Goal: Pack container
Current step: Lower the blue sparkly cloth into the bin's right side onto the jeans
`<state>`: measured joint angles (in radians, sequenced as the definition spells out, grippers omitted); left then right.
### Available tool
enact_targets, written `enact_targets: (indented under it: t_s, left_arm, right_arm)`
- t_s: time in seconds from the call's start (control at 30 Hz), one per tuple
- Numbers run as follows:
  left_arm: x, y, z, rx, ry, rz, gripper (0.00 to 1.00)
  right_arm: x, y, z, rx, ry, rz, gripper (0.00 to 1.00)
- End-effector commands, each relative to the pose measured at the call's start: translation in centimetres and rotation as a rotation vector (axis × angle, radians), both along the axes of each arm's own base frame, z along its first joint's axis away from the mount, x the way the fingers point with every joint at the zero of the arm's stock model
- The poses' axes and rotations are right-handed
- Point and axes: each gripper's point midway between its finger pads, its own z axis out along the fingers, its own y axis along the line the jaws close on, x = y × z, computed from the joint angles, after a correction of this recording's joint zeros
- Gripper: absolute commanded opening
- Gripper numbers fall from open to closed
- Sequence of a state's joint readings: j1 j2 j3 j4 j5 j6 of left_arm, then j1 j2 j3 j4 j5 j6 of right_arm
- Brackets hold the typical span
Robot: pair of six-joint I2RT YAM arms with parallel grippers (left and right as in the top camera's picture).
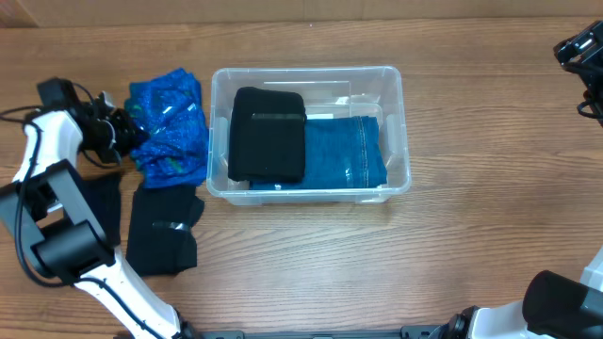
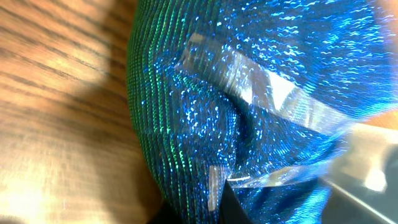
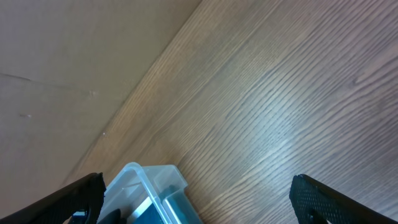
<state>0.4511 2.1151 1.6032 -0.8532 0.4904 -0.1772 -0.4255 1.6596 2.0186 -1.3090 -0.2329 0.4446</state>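
Note:
The clear plastic container [image 1: 402,122] stands mid-table and holds a folded black garment [image 1: 268,135] lying partly on folded blue denim [image 1: 347,153]. A shiny blue garment in clear wrap [image 1: 171,124] lies just left of the container. My left gripper [image 1: 125,133] is at its left edge. In the left wrist view the blue fabric [image 2: 261,106] covers the middle and most of the right, and the fingertips [image 2: 202,208] are close together with a fold of it between them. My right gripper [image 1: 577,47] is open and empty at the far right back; it [image 3: 199,208] looks down on a container corner [image 3: 140,177].
A folded black garment [image 1: 162,229] lies on the table in front of the blue one. Another dark piece [image 1: 104,209] lies beside it, next to the left arm. Bare wood table [image 1: 490,235] lies right of the container.

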Motion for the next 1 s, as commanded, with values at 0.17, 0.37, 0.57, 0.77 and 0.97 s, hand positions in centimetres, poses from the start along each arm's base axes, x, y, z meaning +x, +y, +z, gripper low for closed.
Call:
enact_targets:
  t_s: [0.17,0.37,0.57,0.77,0.97]
  left_arm:
    - [-1.1,-8.8,28.4,0.076,-0.482,-0.179,0.04]
    - [-4.2,-21.3,37.5,0.04,-0.696,-0.313,0.04]
    - [-3.6,-33.6,35.9,0.098,-0.688,-0.276,0.04]
    - [-2.1,-43.0,28.6,0.104,-0.572,-0.233,0.04]
    - [-1.3,-45.3,19.1,0.17,-0.355,-0.19,0.04]
  right_arm:
    - [-0.1,0.1,0.7,0.0,-0.021,-0.001,1.0]
    - [-0.1,0.1,0.7,0.0,-0.021,-0.001,1.0]
    - [-0.1,0.1,0.7,0.0,-0.021,-0.001,1.0]
    - [-0.1,0.1,0.7,0.0,-0.021,-0.001,1.0]
    - [-0.1,0.1,0.7,0.0,-0.021,-0.001,1.0]
